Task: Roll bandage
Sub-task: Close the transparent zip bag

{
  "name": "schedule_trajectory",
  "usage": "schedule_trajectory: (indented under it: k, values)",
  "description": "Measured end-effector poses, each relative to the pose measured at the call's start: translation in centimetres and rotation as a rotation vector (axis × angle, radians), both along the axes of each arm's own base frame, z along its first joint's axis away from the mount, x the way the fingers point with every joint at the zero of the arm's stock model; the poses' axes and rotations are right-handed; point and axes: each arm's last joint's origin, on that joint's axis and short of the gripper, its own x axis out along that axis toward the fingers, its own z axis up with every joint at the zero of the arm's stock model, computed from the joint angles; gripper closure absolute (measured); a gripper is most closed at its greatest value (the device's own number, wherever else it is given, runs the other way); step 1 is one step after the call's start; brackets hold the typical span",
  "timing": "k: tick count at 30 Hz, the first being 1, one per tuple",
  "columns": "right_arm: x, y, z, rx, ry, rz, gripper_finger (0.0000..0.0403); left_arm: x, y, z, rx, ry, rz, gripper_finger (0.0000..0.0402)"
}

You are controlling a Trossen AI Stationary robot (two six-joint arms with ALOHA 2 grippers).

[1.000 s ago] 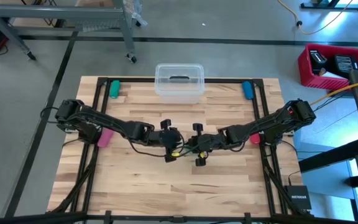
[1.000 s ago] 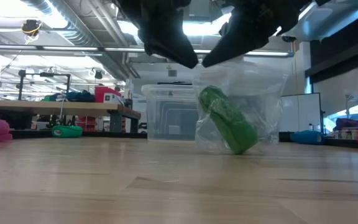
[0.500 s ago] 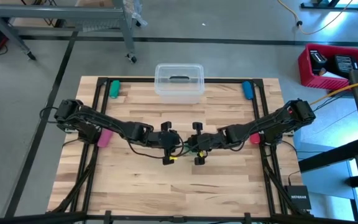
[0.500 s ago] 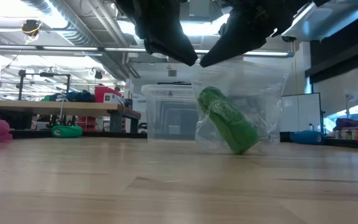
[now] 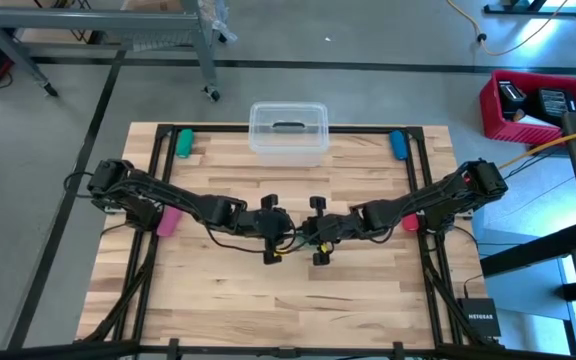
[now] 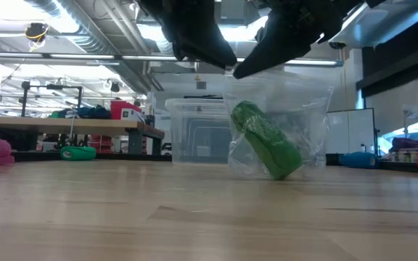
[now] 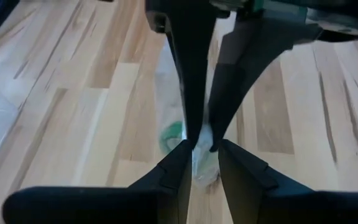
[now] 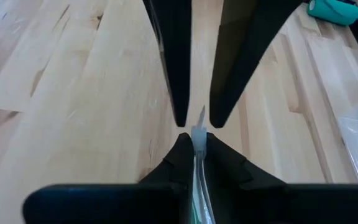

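Note:
A small clear plastic bag [image 6: 281,123] stands at mid-table with the bandage [image 6: 265,139] inside it as a bright green roll, tilted, its lower end at the bag's bottom. Above the bag's top, my left gripper [image 6: 226,62] and my right gripper [image 6: 242,69] meet tip to tip, the right one shut on it, the left one part open. In the high view the two grippers [image 5: 273,238] [image 5: 313,238] face each other across the table's middle. Each wrist view shows the other arm's fingers just beyond its own. My left gripper has the bag's top edge [image 7: 203,140] between its two parted fingers, which slant down from the table's left. The bag hangs below the fingers, with its bottom [image 6: 267,174] on the table. My right gripper pinches the same top edge [image 8: 199,134] between its closed fingers, slanting down from the table's right, right beside the left gripper. The plastic runs back between the fingers as a thin upright sheet.
A clear lidded bin [image 5: 288,132] stands at the far edge's middle, behind the bag. A green cylinder [image 5: 184,143] lies far left and a blue one [image 5: 398,145] far right. Pink rolls [image 5: 169,221] [image 5: 410,222] lie beside the arms. Bare wood stretches toward the near edge.

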Motion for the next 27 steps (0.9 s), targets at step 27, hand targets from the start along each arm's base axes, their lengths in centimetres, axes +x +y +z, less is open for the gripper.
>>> schedule_trajectory:
  k: [27]
  values:
    - [0.0, -0.1, 0.0, -0.012, 0.000, -0.024, 0.0370, 0.5, 0.2, -1.0, 0.030, -0.001, 0.131, 0.0399]
